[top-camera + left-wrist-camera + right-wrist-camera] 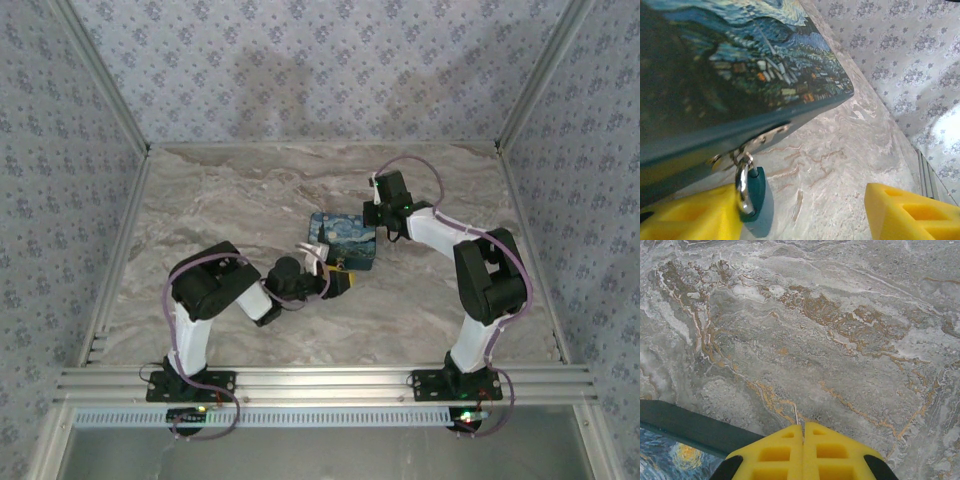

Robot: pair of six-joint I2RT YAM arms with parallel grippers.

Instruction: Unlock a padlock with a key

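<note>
The left gripper [800,215] is partly open and holds nothing. One of its yellow fingers [690,217] sits against the padlock [757,192] and the other is well off to the side over bare table [840,165]. The small teal padlock hangs by its silver shackle from a hasp [765,137] on the front edge of the box [740,65], low to the table. The box lid is down, so its inside is hidden.

The right gripper [803,440] has its fingers pressed together. A thin pale sliver [796,416] pokes from the seam, too small to name. A corner of the box lies just beside this gripper, with open marble beyond it.

In the top view the box sits mid-table, well clear of the walls and rails, with free surface all round. The left arm is folded low and reaches rightward to the box's near side. The right arm bends over from the right, with its wrist at the far right corner of the box.
</note>
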